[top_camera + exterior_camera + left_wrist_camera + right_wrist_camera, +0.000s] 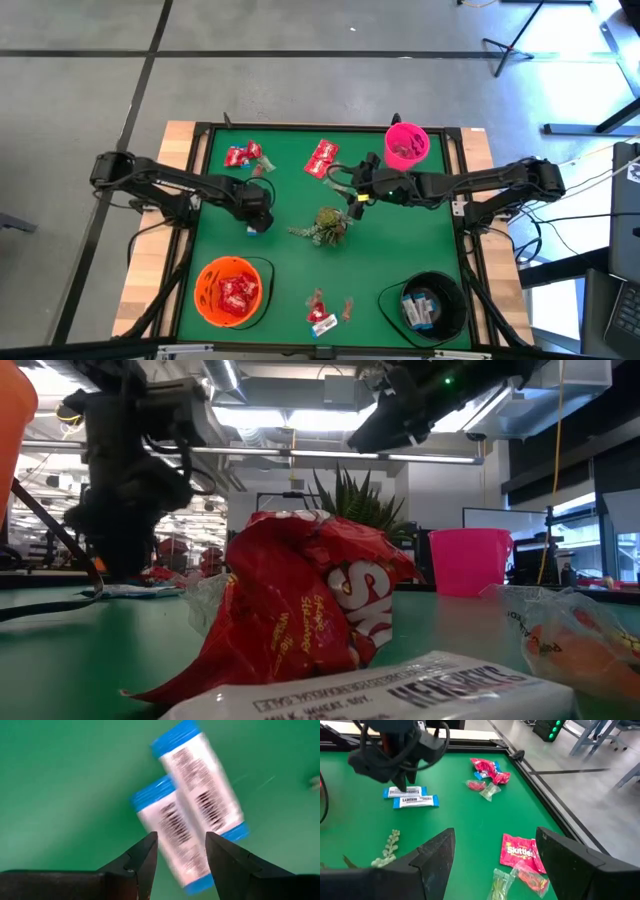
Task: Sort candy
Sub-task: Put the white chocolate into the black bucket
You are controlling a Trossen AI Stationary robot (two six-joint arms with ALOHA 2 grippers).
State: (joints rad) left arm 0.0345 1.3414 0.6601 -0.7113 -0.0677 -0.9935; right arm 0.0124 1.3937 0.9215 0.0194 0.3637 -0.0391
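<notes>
Left gripper [181,852], fingers spread, straddles a blue-and-white bar [172,827] mid-table; the right gripper [495,855] gapes over red packets [519,851] near the far edge. Orange bowl [232,291], black bowl [425,302] and pink cup [406,145] hold candy; several pieces remain loose.

From my station I saw a green table mat [420,240] framed in black, with pale wood at its sides. The two bars [192,815] under my left arm were white with bright blue ends and dark barcode stripes. A red packet [520,851] carried white lettering. The bowls were orange [205,300], black [450,285] and hot pink [407,146]. The sprig [326,226] was green and brownish.
</notes>
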